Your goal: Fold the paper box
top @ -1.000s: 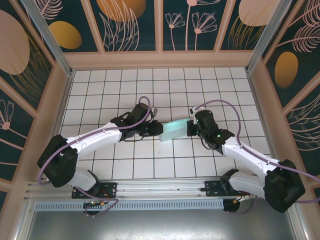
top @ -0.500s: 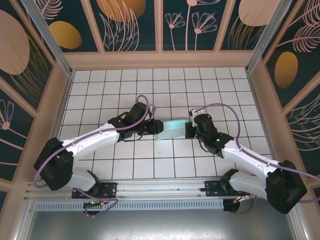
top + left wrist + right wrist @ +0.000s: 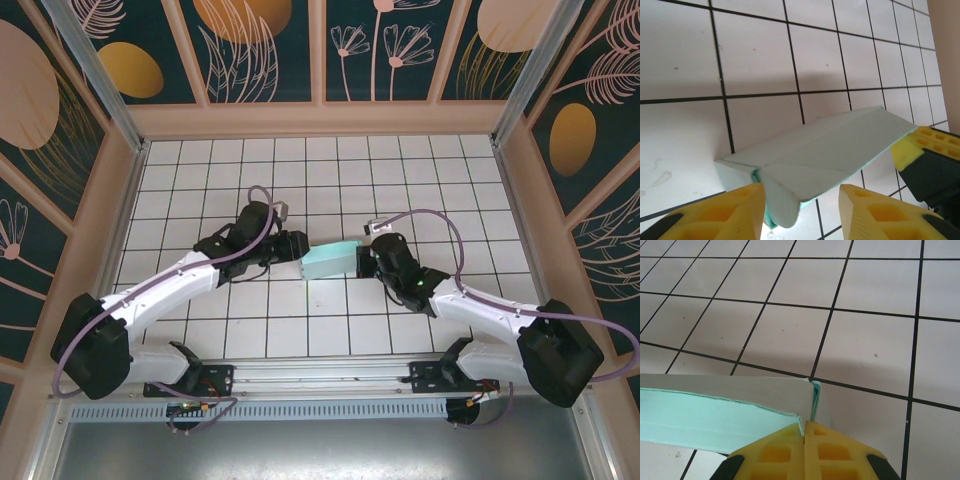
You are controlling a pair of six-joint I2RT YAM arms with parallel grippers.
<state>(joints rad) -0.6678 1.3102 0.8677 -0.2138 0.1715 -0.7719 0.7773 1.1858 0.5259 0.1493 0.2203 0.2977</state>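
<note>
The left arm (image 3: pixel 170 285) and the right arm (image 3: pixel 485 308) share one build: glossy white, tube-like links joined by chunky black joint housings. The bulkiest housing sits near each black base bracket (image 3: pixel 195 380). A lilac cable (image 3: pixel 255 190) loops off the left wrist and runs along its links, and a matching cable (image 3: pixel 430 212) arcs over the right one. A small green light (image 3: pixel 421 283) glows on the right forearm, probably a status lamp. The left gripper (image 3: pixel 800 212) has yellow fingers (image 3: pixel 725 212) moulded with recessed square pockets and set on black mounts. The right gripper (image 3: pixel 804 432) has the same yellow pocketed moulding.
</note>
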